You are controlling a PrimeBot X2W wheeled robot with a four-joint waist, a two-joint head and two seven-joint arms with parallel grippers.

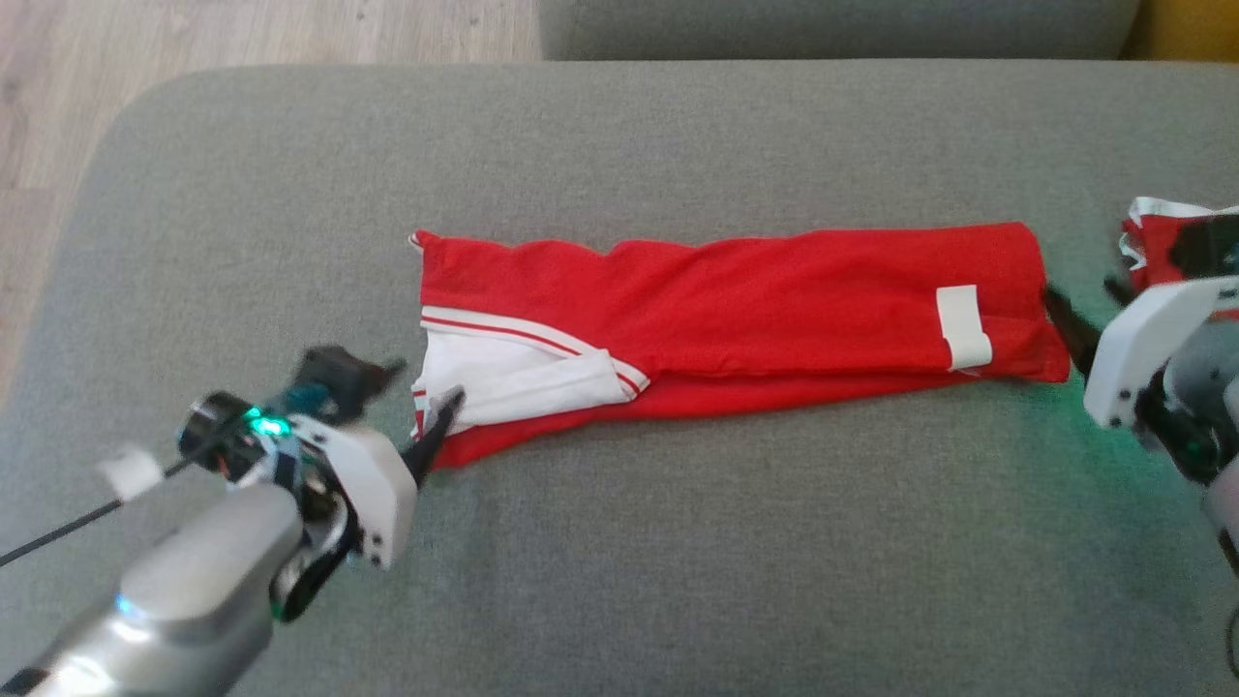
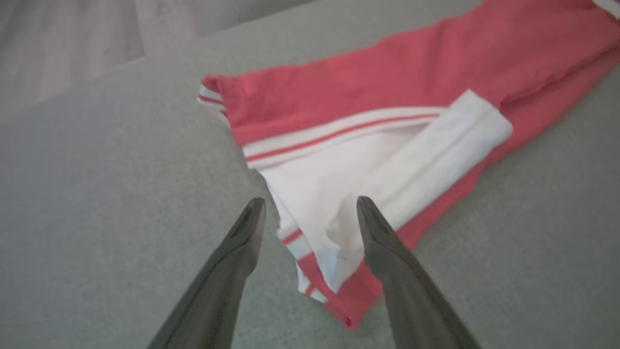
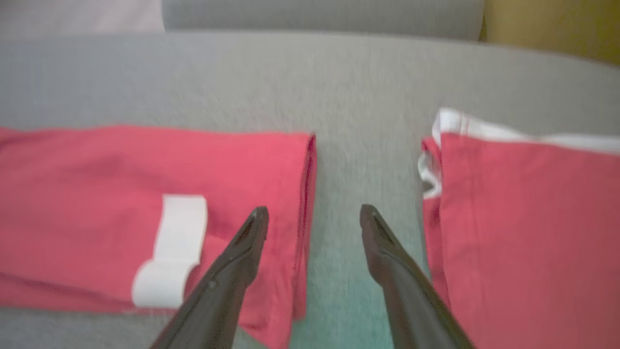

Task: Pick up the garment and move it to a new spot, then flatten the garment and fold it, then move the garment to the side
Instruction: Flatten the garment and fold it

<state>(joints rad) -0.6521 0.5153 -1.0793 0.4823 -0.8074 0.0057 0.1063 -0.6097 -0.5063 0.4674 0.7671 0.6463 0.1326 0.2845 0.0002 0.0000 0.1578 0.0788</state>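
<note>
1. Left gripper point(image 2: 310, 206), bottom centre of my left wrist view: jaws apart, clamping nothing, tips over the garment point(image 1: 736, 300) at its white striped end.
2. Right gripper point(image 3: 312, 213): jaws apart, empty, over its other end.
3. I count two red pieces: the garment mid-frame in the head view, and a second folded piece point(image 1: 1157, 242) at the right edge, apart from it.
4. One white patch point(image 1: 963, 324); one grey cushion point(image 1: 619, 581) underneath.
</note>
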